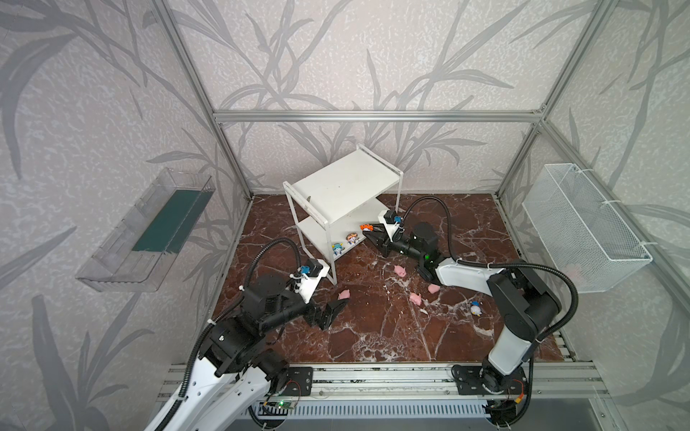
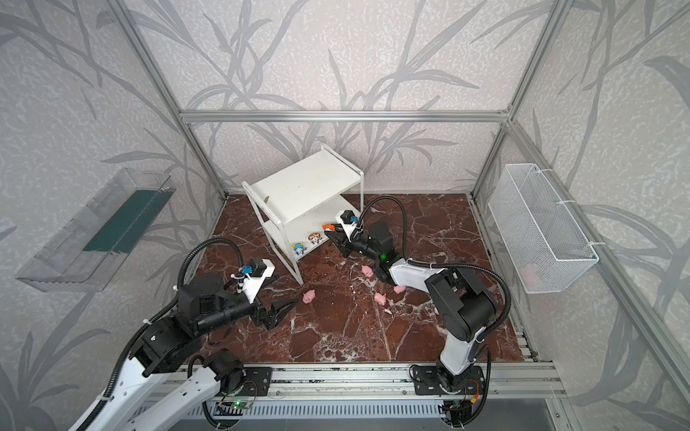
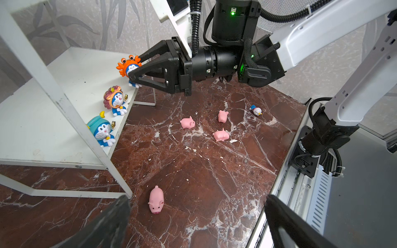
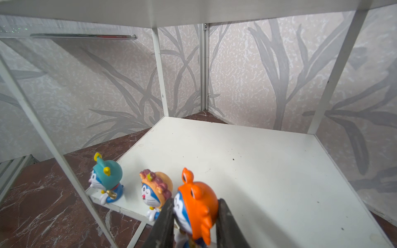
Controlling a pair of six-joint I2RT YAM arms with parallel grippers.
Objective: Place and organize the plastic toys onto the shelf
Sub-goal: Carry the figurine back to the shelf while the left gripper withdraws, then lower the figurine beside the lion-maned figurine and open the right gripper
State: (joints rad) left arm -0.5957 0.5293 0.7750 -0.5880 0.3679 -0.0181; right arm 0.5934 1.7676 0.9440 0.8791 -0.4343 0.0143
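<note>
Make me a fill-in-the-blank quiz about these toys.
The right gripper is shut on the crab-hooded figurine, whose hood is ____.
The left gripper has jaws standing ____.
Pink pigs on the marble tabletop number ____.
The teal-hooded figurine stands on the shelf's ____ board.
Answers: orange; open; four; lower.

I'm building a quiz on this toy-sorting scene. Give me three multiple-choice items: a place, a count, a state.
1. The teal-hooded figurine stands on the shelf's: A) top board B) lower board C) neither; the marble
2. How many pink pigs lie on the marble tabletop? A) two B) four C) six
3. The right gripper is: A) open and empty B) shut on a pig C) shut on the orange-hooded figurine
Key: 1 B, it stands on the lower board's edge. 2 B, the left wrist view shows four. 3 C, its fingers pinch the orange hood.
</note>
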